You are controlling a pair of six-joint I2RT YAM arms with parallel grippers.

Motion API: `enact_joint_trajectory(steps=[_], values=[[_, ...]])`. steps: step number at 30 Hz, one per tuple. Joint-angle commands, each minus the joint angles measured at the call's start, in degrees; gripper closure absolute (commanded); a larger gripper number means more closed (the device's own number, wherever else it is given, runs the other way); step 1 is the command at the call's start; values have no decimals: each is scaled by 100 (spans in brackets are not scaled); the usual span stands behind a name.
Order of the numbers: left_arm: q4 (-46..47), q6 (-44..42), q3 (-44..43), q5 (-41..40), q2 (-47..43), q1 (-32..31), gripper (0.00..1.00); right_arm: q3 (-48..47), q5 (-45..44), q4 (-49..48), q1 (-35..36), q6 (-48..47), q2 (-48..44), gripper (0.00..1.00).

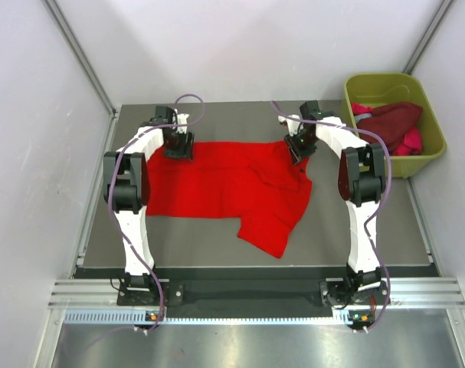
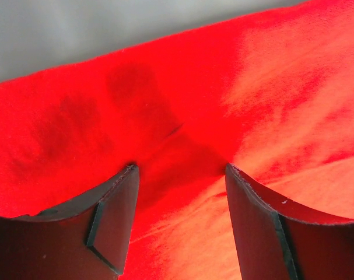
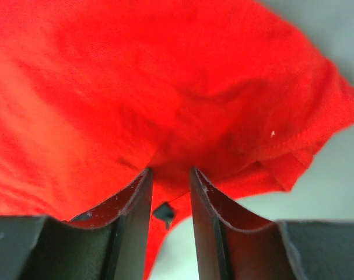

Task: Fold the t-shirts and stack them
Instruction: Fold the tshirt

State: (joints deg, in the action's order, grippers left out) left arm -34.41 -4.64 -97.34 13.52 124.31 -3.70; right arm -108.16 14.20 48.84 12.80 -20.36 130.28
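A large bright red t-shirt (image 1: pixel 217 184) lies spread on the grey table, with one part folded toward the front right. My left gripper (image 1: pixel 178 147) is at its far left edge. In the left wrist view the gripper (image 2: pixel 179 169) is open, its tips down on the red cloth (image 2: pixel 270 87). My right gripper (image 1: pixel 299 152) is at the shirt's far right corner. In the right wrist view it (image 3: pixel 170 170) stands narrowly open with its tips down on the red cloth (image 3: pixel 107 70). A dark maroon t-shirt (image 1: pixel 389 123) and a magenta-pink one (image 1: pixel 410 142) lie bunched in the tub.
The olive-green plastic tub (image 1: pixel 379 78) stands at the far right, beside the table. Bare grey table (image 1: pixel 355 230) shows in front of and to the right of the red shirt. White walls close in on both sides and behind.
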Motion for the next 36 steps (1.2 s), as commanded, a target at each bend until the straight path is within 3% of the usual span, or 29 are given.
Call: enact_joint_trajectory(steps=[1,14,25,32,36], values=[[-153,-54,-215,-191,189,1,34,-284,-154,-94,-32,14,252,67],[-496,-19,-1734,-499,1235,133,34,-952,-795,-331,-330,15,797,67],[-426,-72,-2509,-640,1824,116,32,-1497,-1042,-542,-401,-21,1158,67],[-364,-124,-2781,-439,1553,116,32,-1822,-1033,-595,-366,-100,1097,67],[2,111,-2511,-270,640,159,24,-1560,-1234,-770,-287,-135,151,66]])
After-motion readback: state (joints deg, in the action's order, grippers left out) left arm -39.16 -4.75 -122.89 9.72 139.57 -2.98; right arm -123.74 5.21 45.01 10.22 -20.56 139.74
